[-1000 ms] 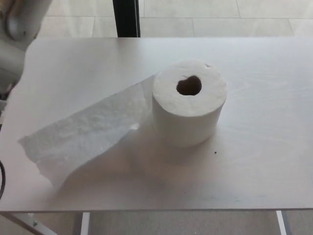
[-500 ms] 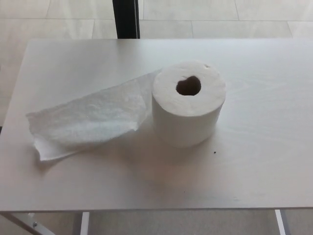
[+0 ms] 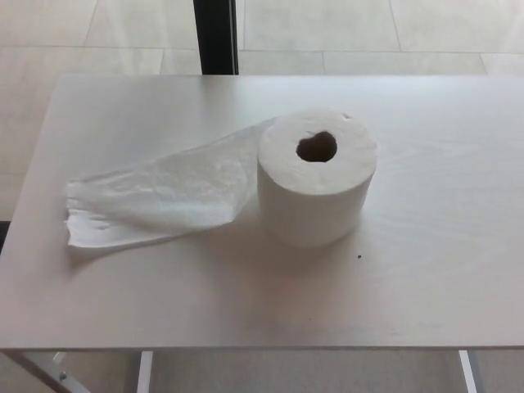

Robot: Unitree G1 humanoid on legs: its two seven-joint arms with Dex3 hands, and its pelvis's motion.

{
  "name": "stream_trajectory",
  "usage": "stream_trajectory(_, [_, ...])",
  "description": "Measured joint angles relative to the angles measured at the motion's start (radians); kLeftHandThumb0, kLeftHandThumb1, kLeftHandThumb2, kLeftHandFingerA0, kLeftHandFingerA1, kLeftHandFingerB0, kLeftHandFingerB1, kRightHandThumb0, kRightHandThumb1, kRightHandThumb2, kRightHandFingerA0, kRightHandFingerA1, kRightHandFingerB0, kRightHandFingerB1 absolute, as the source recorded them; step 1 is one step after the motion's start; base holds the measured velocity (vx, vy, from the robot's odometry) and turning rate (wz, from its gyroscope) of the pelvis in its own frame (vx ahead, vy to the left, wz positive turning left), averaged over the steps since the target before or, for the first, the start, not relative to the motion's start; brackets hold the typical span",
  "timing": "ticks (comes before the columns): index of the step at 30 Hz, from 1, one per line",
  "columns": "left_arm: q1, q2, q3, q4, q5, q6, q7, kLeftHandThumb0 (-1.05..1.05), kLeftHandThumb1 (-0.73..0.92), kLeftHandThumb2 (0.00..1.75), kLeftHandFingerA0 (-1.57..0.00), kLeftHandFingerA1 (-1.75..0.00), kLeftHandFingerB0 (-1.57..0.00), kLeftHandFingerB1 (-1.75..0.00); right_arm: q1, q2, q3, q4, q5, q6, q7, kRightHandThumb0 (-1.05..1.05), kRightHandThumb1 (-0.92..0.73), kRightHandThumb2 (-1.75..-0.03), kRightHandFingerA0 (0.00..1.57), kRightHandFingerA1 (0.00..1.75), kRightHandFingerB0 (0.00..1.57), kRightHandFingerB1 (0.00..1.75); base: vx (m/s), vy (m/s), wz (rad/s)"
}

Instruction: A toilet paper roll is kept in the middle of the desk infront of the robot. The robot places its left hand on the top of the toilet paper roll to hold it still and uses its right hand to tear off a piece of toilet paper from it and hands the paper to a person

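Observation:
A white toilet paper roll point(image 3: 315, 184) stands upright in the middle of the pale desk point(image 3: 426, 278), its cardboard core hole facing up. A loose strip of paper point(image 3: 155, 201) trails from the roll's left side and lies flat on the desk, ending in a crumpled edge near the desk's left side. It is still joined to the roll. Neither of my hands shows in the head view.
A dark vertical post point(image 3: 217, 37) stands behind the desk's far edge, on a tiled floor point(image 3: 393, 33). A small dark speck point(image 3: 359, 257) lies on the desk to the right of the roll. The desk's metal legs point(image 3: 49, 372) show below the front edge.
The pale arm at the top left has left the picture. The loose strip has drawn in toward the roll and lies shorter. The camera has shifted slightly.

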Motion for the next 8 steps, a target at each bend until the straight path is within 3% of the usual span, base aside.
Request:
stream_trajectory(1, [0.000,-0.001,0.014,0.009,-0.005,0.005,0.002,-0.80,0.91,0.72,0.00,-0.26,0.00,-0.01,-0.012,0.004,-0.022,0.018,0.010,-0.008,0.003,-0.48,-0.70,-0.61,0.22,0.53,0.30,0.33,0.00,0.000,0.00])
stream_trajectory(2, [-0.003,-0.003,0.029,0.026,-0.014,0.009,0.008,-0.80,0.91,0.72,0.00,-0.26,0.00,-0.01,-0.029,0.012,-0.050,0.041,0.024,-0.018,0.006,-0.58,-0.56,-0.88,0.02,0.44,0.18,0.45,0.00,0.000,0.00])
stream_trajectory(8, [-0.019,-0.025,0.104,0.124,-0.053,0.027,0.038,-0.80,0.91,0.72,0.00,-0.26,0.00,-0.01,-0.113,0.075,-0.187,0.198,0.091,-0.068,0.022,-0.58,-0.56,-0.88,0.02,0.44,0.18,0.45,0.00,0.000,0.00])
